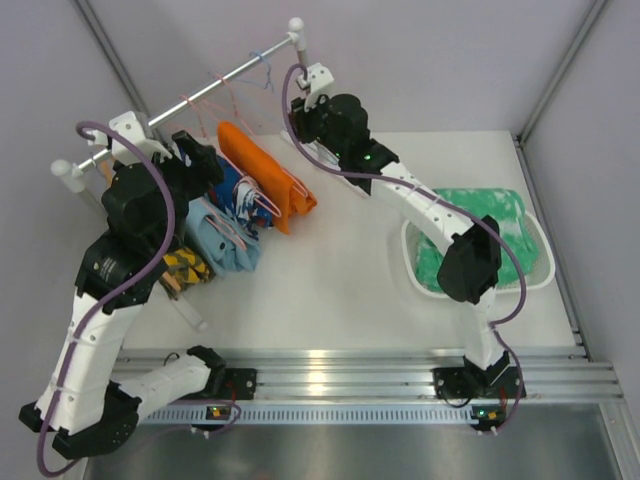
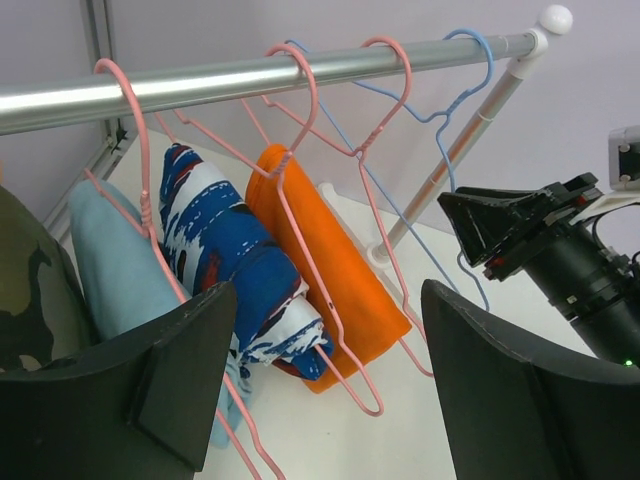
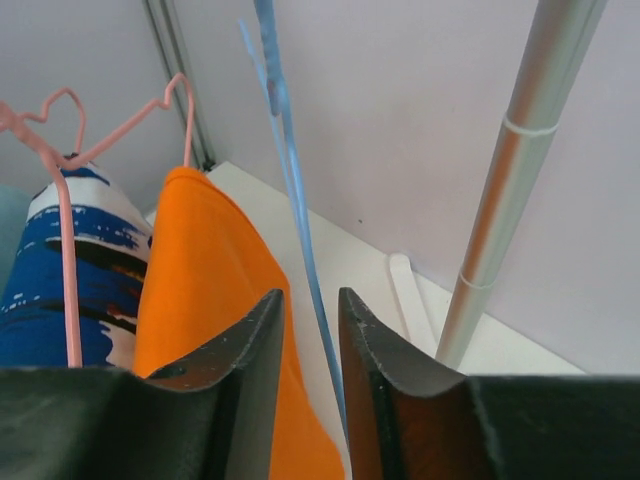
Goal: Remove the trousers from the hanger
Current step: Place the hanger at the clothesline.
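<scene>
Left gripper (image 2: 328, 300): jaws spread wide, holding nothing, set below the rail (image 2: 300, 70) and facing the hung garments, with free space between both fingers (image 2: 185, 370) and the cloth ahead. Right gripper (image 3: 310, 300): jaws drawn to a narrow slot at the far end of the rail, beside its upright post (image 3: 510, 190). The wire of the blue hanger (image 3: 295, 200) runs down through that slot. Whether the pads pinch the wire cannot be told. Four trousers hang under the rail on pink hangers (image 2: 290, 110). In order from the post end they are the orange trousers (image 2: 330, 260), the blue-and-white patterned trousers (image 2: 240, 260), the light blue trousers (image 2: 110, 260) and the camouflage trousers (image 2: 30, 290). The last are cut off by the frame edge in the left wrist view. Adjacent garments press against one another, with no visible gap between their edges. The orange trousers' outer edge faces the post, and the rail span between them carries only one bare wire hanger, the blue one. The lower edge of the orange trousers hangs close to the table (image 1: 340, 270); contact cannot be confirmed. The mint green trousers (image 1: 500, 215) are off the rail, lying in a white basket (image 1: 548, 262) well apart from it on the right side of the table. A broad stretch of white table separates the basket from the hung row.
</scene>
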Controlling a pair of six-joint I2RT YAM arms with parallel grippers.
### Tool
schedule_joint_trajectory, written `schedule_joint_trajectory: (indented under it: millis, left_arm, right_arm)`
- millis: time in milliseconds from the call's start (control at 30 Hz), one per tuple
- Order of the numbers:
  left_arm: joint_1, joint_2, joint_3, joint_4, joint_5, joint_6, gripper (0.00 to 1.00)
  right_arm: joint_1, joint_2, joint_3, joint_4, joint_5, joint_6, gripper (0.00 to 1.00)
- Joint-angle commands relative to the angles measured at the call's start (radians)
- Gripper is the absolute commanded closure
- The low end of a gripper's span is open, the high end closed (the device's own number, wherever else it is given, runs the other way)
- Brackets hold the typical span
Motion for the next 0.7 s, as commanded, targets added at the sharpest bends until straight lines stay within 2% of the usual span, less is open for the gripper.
schedule_joint_trajectory:
  millis: [0,100,233,333,400,500,533,667]
  left_arm:
    - [0.001,-0.022,-0.010,0.002,-0.032,0.018,0.20]
    - [0.001,-0.026,-0.012,0.002,-0.035,0.021,0.20]
    - [0.001,-0.026,-0.014,0.000,-0.030,0.021,0.20]
    - [0.001,-0.026,-0.017,0.000,-0.036,0.023,0.20]
    - [0.001,-0.029,-0.018,0.000,-0.040,0.023,0.20]
    - [0.001,-0.029,-0.020,-0.003,-0.037,0.026,0.20]
    - [0.001,-0.031,-0.021,-0.001,-0.037,0.029,0.20]
    - [0.003,-0.029,-0.027,0.000,-0.032,0.033,0.20]
  right_arm:
    - [0.018,0.016,0.075,0.043,0.040,0.001,0.72]
    - [0.009,0.022,0.087,0.026,0.063,0.006,0.78]
    - [-0.012,0.024,0.098,0.017,0.066,0.058,0.92]
    - [-0.025,0.028,0.102,0.016,0.055,0.064,0.96]
    - [-0.028,0.031,0.101,0.014,0.026,0.064,0.92]
    - [-0.031,0.018,0.087,0.016,-0.014,0.052,0.70]
    - [-0.032,0.015,0.084,0.014,-0.015,0.055,0.60]
    - [-0.042,0.002,0.082,-0.003,0.000,0.069,0.55]
